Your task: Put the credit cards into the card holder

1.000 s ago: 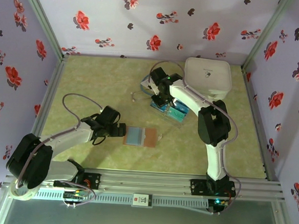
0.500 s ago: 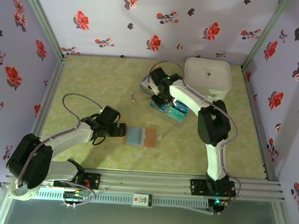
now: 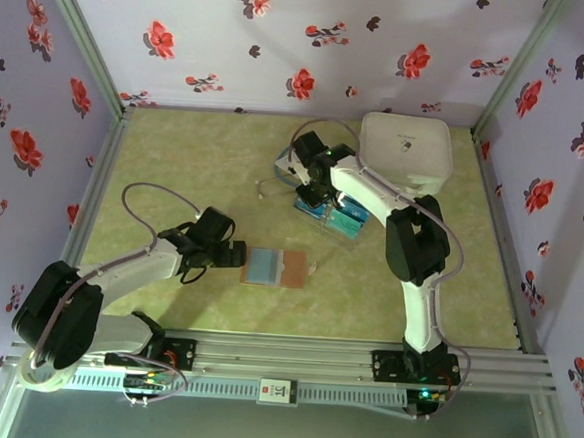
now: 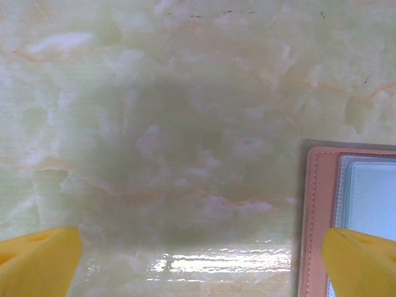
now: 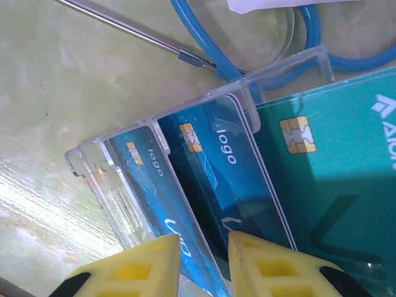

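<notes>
**Right hand down on the cards, beyond the card holder; left hand open wide beside it**

The card holder [image 3: 275, 268] lay open and flat on the worktop [image 3: 186, 161], its long axis running left to right across the front of the arms. The credit cards [image 5: 204, 167] stood leaning in a clear rack [image 5: 111, 185] well beyond the card holder and off to its right, so the right arm was the nearer one. The right hand [image 5: 204, 260] sat astride the edge of one dark blue card, its fingers only narrowly parted. Whether they actually pinched the card could not be told. The left hand [image 4: 198, 266] hung low just left of the card holder, spread fully and holding nothing. A lifted card would probably have to travel back and leftward to reach the card holder.
</notes>
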Motion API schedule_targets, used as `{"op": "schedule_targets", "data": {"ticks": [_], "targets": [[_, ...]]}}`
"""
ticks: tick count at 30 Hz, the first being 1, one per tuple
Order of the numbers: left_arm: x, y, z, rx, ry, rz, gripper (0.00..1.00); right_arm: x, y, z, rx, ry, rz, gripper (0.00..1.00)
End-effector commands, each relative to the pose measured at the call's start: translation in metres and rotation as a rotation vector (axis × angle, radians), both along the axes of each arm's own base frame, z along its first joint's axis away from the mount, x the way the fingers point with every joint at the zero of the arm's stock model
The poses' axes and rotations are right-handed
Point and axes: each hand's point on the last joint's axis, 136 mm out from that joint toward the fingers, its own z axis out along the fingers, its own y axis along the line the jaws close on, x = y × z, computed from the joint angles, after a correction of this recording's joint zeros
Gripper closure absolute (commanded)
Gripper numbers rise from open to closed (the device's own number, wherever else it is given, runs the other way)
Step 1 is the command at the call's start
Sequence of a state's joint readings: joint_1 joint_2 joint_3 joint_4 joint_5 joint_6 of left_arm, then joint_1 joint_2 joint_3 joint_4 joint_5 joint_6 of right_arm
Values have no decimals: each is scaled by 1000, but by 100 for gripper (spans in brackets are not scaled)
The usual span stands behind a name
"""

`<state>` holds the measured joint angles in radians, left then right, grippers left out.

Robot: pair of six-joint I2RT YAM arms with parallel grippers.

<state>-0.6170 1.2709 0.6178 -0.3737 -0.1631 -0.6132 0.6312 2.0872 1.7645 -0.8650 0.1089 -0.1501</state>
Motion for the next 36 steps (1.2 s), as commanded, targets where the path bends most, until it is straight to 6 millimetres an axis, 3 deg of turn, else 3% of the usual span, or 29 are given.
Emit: {"op": "schedule_targets", "data": {"ticks": [1,6,14,26,36], "targets": [[-3,-1,-6,6,13,-18,0,-2,3,-13,-20,26,24,73],[-3,-1,-6,7,14,-18,0,-8,4,-15,-20,45,39,74],[-3,-1,-6,6,13,-17,0,-12,7,-13,-1,62,47,86],[-3,-1,-6,8,14,-19,0,-13,12,-4,14,75,72,93],[-6,0,-5,9,15,-24,0,-24,21,25,64,111,135,100]]}}
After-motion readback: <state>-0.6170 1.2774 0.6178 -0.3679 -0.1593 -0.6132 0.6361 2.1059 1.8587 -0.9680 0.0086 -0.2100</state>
